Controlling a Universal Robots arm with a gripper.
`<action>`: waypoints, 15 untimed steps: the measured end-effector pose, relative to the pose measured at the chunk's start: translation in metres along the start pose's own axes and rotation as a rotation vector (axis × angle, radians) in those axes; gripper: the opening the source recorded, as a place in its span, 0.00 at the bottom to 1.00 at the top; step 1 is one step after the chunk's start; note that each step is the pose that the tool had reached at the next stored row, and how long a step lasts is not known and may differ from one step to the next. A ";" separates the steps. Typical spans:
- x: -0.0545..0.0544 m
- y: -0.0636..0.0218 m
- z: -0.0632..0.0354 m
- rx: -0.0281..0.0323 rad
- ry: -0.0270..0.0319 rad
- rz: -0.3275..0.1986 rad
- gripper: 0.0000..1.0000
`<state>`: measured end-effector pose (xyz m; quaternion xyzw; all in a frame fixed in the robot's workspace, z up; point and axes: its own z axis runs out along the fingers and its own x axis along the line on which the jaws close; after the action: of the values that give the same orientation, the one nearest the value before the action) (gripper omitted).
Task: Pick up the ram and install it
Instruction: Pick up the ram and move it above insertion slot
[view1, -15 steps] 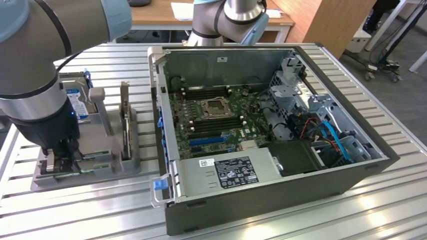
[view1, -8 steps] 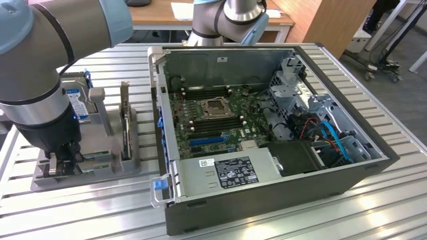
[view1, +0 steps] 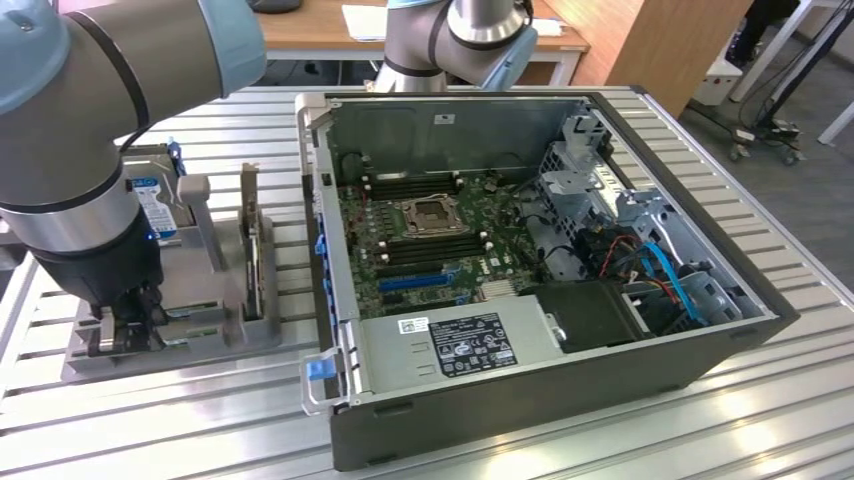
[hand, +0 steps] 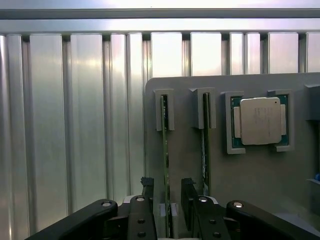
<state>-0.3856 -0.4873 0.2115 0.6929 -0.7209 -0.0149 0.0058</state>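
Observation:
The ram (hand: 164, 145) is a thin green stick standing on edge in a slot of the grey holder (hand: 250, 170). My gripper (hand: 167, 186) is open and straddles the stick, one black finger (hand: 147, 189) on each side with a small gap to the board. A second green stick (hand: 205, 145) stands in the neighbouring slot, just outside the other finger. In the exterior view my gripper (view1: 127, 328) is down on the grey holder (view1: 200, 330) at that view's left, beside the open computer case (view1: 694, 370) with its motherboard (view1: 427, 235) exposed.
A silver processor (hand: 260, 121) lies in a square pocket of the holder. A blue-labelled hard drive (view1: 160, 200) and a dark expansion card (view1: 250, 235) stand upright in the holder behind my gripper. The case's power supply (view1: 447, 345) and cables (view1: 654, 265) sit inside it. The table (view1: 160, 420) is ribbed metal.

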 end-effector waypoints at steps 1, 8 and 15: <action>0.000 -0.0001 0.0001 0.0001 0.0000 0.000 0.36; 0.000 -0.0080 0.0002 0.0000 0.0002 -0.005 0.36; 0.000 -0.0118 0.0026 -0.0001 0.0002 -0.008 0.36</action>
<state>-0.3738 -0.4872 0.2086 0.6958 -0.7180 -0.0149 0.0059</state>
